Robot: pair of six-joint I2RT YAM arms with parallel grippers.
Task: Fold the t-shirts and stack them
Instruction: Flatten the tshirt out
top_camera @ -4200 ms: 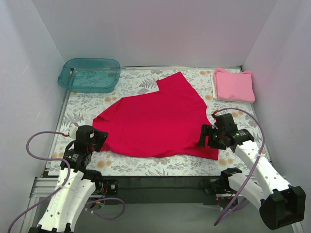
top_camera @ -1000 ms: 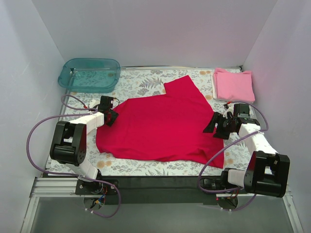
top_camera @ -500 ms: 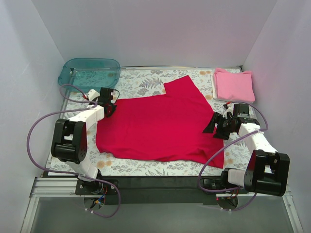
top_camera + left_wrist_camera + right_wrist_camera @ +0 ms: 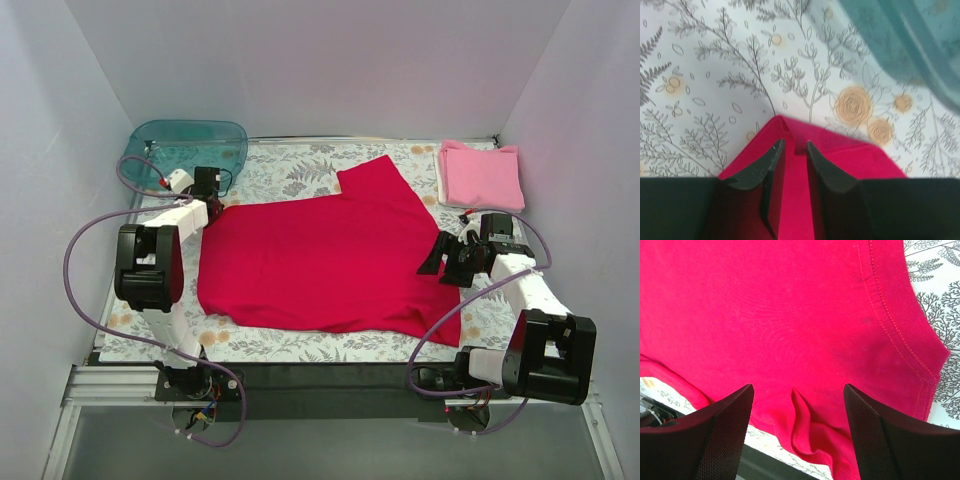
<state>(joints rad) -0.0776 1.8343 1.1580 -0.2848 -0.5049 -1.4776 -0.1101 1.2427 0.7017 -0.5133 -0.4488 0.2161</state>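
The crimson red t-shirt [image 4: 320, 260] lies spread across the middle of the floral mat. My left gripper [image 4: 212, 200] is at the shirt's far left corner, near the teal tub, and its jaws are just letting go of a fold of red fabric [image 4: 850, 160]; the left wrist view shows the gripper [image 4: 795, 145] slightly open over the cloth. My right gripper [image 4: 445, 262] hovers over the shirt's right edge, open and empty; the right wrist view shows the gripper [image 4: 797, 390] with jaws wide apart above a wrinkle in the red cloth [image 4: 780, 305]. The light pink t-shirt [image 4: 480, 175] lies folded at the far right.
The teal translucent tub [image 4: 185, 150] stands at the far left corner, just beyond my left gripper, and shows in the left wrist view [image 4: 900, 35]. White walls enclose the mat on three sides. The dark front rail [image 4: 320, 380] runs along the near edge.
My left gripper has moved away and to the left toward the tub, pulling the red shirt's left corner with it. The right arm has held still over the last second.
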